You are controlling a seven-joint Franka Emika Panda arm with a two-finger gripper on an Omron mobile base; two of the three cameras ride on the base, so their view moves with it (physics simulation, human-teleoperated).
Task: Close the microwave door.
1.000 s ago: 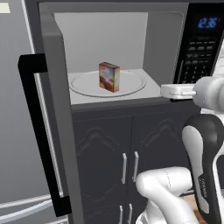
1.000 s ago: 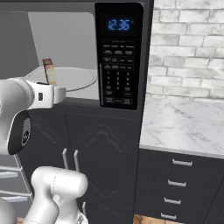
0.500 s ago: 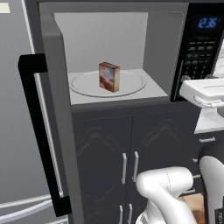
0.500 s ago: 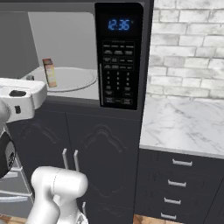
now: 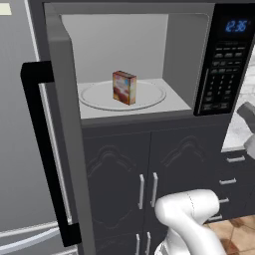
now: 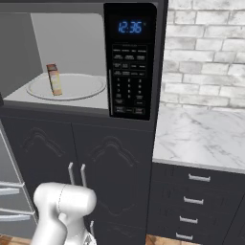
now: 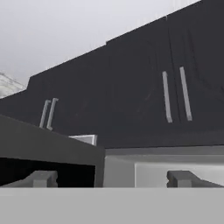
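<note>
- The microwave door (image 5: 62, 129), a wide grey panel, stands swung out at the left edge of the microwave (image 5: 149, 64); its long black handle (image 5: 42, 149) faces outward.
- It looks rigid and hinged, likely to swing under a steady push on its outer face near the handle.
- A small box (image 5: 124, 87) sits on the turntable (image 5: 149, 94), inside the cavity's front edge.
- The gripper (image 7: 111, 178) has its fingers spread, holding nothing.

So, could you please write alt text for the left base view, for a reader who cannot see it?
The microwave door stands wide open at left, its black bar handle facing out. Inside the microwave, a small box stands upright on the round glass turntable. Dark cabinet doors lie below, with the robot's white arm at lower right.
</note>
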